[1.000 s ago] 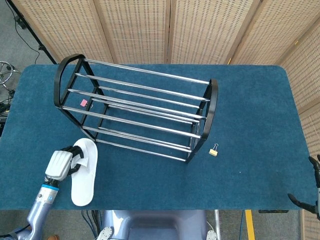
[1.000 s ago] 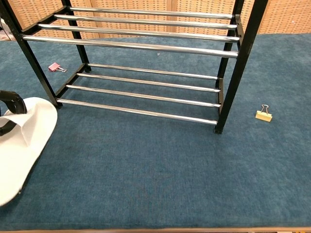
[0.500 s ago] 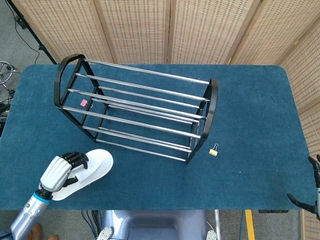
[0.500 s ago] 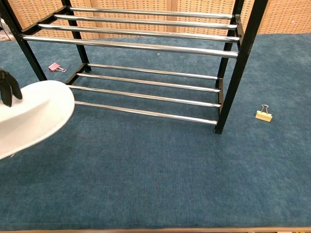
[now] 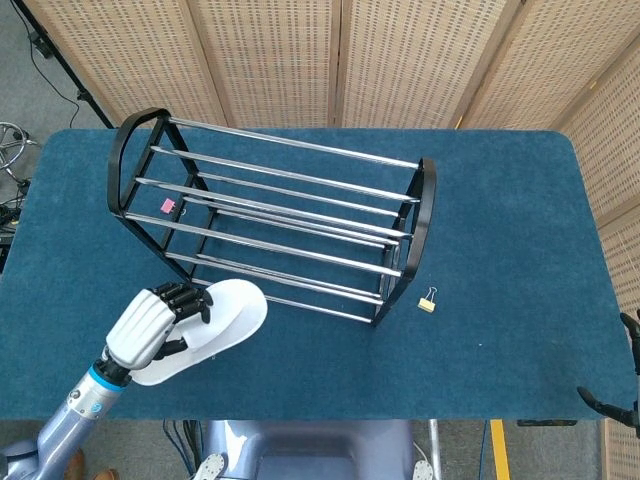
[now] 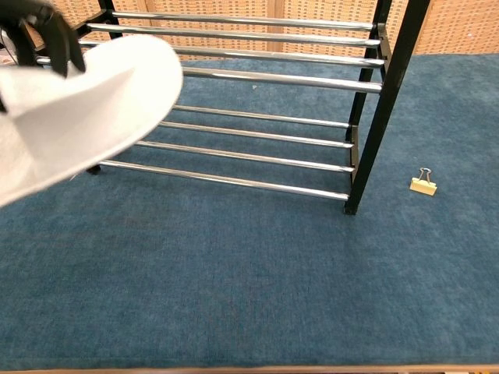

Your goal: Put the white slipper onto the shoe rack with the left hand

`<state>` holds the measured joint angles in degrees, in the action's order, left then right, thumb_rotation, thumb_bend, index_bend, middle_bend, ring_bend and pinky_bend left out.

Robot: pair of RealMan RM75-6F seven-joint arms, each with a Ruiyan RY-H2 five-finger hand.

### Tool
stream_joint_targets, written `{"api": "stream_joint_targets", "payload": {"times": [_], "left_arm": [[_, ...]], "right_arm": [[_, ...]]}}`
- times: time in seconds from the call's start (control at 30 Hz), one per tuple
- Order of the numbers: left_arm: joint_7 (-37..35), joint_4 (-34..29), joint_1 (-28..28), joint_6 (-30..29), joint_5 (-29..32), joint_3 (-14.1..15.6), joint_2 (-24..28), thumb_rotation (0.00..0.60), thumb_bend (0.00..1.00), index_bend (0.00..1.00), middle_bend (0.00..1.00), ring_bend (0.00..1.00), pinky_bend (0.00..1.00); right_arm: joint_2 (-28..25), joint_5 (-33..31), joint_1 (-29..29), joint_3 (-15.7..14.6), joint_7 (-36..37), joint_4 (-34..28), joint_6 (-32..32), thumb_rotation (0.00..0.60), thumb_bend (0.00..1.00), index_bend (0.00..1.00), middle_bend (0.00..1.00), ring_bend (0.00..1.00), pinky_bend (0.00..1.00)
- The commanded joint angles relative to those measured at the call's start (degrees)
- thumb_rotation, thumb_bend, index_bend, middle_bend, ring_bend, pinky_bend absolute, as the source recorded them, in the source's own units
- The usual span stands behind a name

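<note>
My left hand (image 5: 152, 322) grips the white slipper (image 5: 214, 326), held above the table just in front of the shoe rack (image 5: 280, 225), its toe pointing toward the rack's lower front rails. In the chest view the slipper (image 6: 86, 109) fills the upper left, upper side facing the camera, with my black fingers (image 6: 48, 27) curled over its top edge. The rack (image 6: 249, 78) has two tiers of chrome rails in a black frame, and both tiers are bare. Only the black fingertips of my right hand (image 5: 630, 375) show at the right edge of the head view.
A small gold binder clip (image 5: 428, 300) lies on the blue table cover right of the rack, also seen as the clip (image 6: 423, 183) in the chest view. A pink binder clip (image 5: 168, 206) lies under the rack's left end. Wicker screens stand behind the table.
My left hand has lifted the slipper off the table, turned it and carried it right and forward, toward the rack's front. The right hand has not moved.
</note>
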<state>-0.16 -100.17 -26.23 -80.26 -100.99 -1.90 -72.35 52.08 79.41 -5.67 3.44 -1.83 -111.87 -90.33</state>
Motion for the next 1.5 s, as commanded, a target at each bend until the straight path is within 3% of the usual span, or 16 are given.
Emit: {"api": "stream_joint_targets", "payload": {"times": [0.03,0.23,0.5,0.8,1.17,1.5], "left_arm": [[4.2,-4.2,-2.5,3.6,3.8,-3.3,1.8,0.6,0.65,0.66,0.46,0.41,0.54],[12.0,-7.9,-7.0,10.5,13.9,-9.4,1.4,0.6,0.65,0.66,0.46,0.41,0.54],[18.0,-6.8,-11.6,15.2,23.7,-13.4,-2.4,0.6,0.65,0.66,0.46,0.41,0.54],[22.3,-1.6,-16.4,18.0,31.8,-16.0,-7.4,0.6,0.64,0.66,0.46,0.42,0.54],[26.1,2.1,-20.6,19.0,40.2,-19.3,-8.7,0.6,0.64,0.66,0.46,0.42,0.54],[37.8,0.4,-23.2,13.3,51.9,-20.3,-9.7,0.6,0.63,0.66,0.46,0.42,0.54]], "right_arm": [[0.0,-0.1,0.0,0.0,0.1,0.0,0.1,0.6,0.0,0.0,0.0,0.0,0.0],[-0.1,-0.5,0.3,0.2,0.4,0.2,0.7,0.6,0.0,0.0,0.0,0.0,0.0],[-0.6,-2.4,0.9,0.9,2.0,0.7,2.0,0.6,0.0,0.0,0.0,0.0,0.0],[-1.1,-4.2,1.1,1.4,3.9,1.3,2.9,0.6,0.0,0.0,0.0,0.0,0.0],[-1.5,-5.5,1.7,1.8,5.3,2.0,4.6,0.6,0.0,0.0,0.0,0.0,0.0],[-1.7,-5.5,1.7,1.7,5.9,2.1,4.7,0.6,0.0,0.0,0.0,0.0,0.0]]}}
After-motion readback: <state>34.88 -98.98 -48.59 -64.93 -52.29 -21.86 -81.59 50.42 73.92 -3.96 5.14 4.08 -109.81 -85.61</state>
